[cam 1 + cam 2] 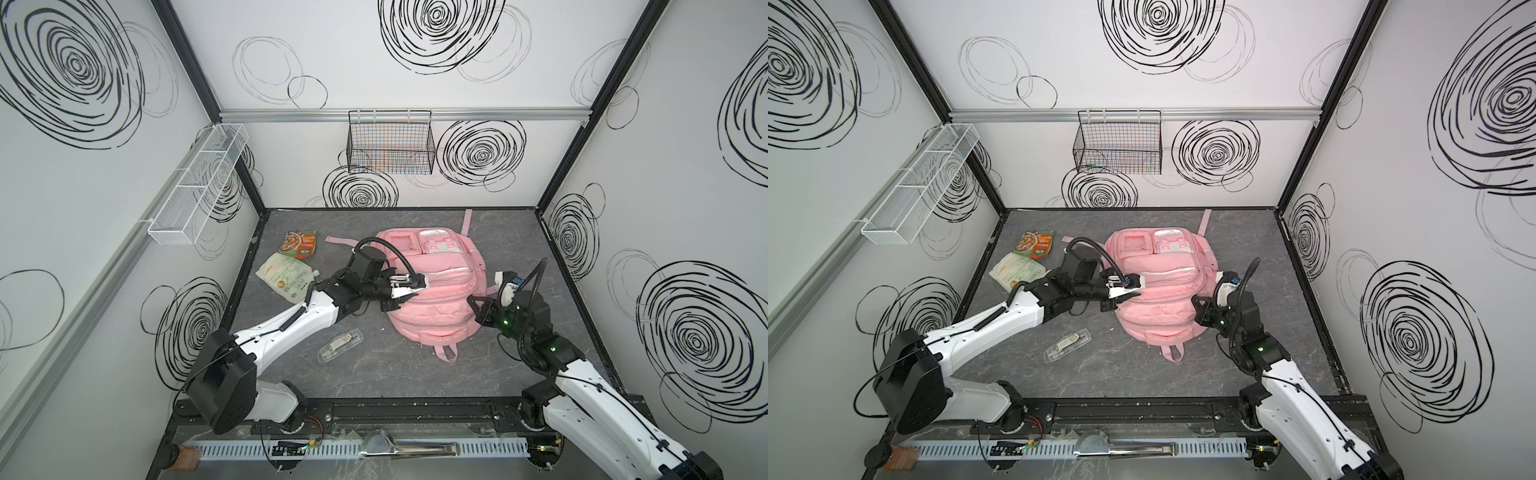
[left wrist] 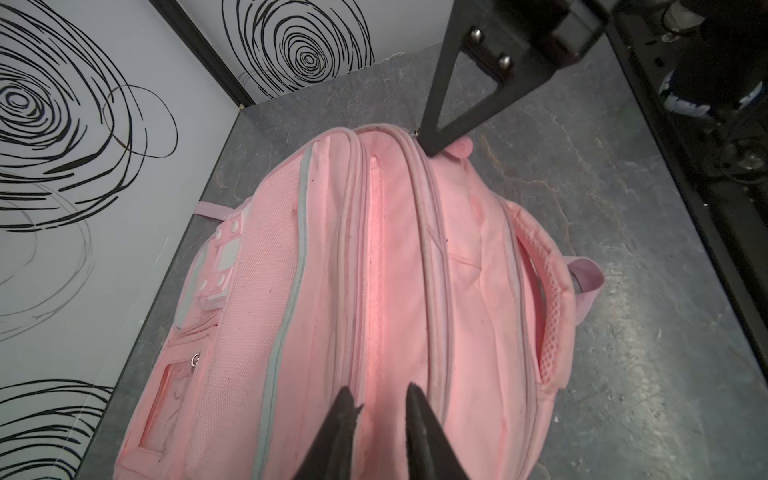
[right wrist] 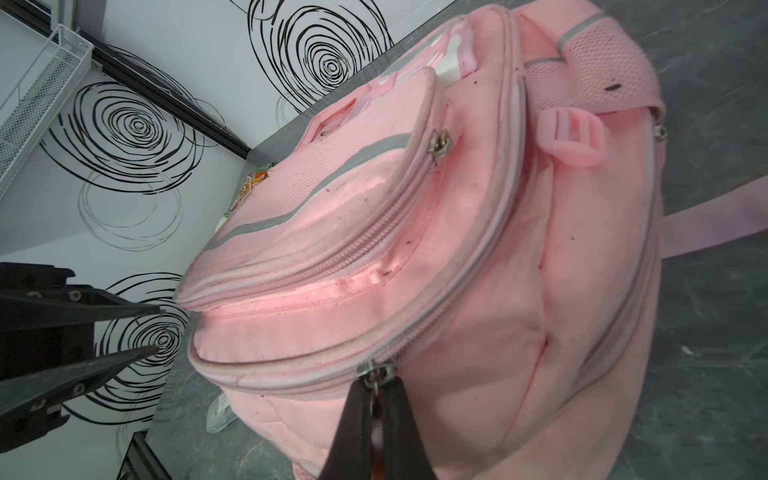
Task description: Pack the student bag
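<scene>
Zipper pull (image 3: 376, 371) clamped in my right gripper (image 3: 377, 388) to draw the student bag (image 3: 478, 249) open, my left gripper (image 2: 379, 390) hangs over it, jaws parted, empty, ready to steady.

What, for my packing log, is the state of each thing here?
student bag: lying front-up, looks zipped
right gripper: shut on the zipper pull
left gripper: slightly open, empty, over the bag
white spout pouch: flat on the table, unpacked
orange pouch: flat on the table, unpacked
clear case: on the table, unpacked
</scene>
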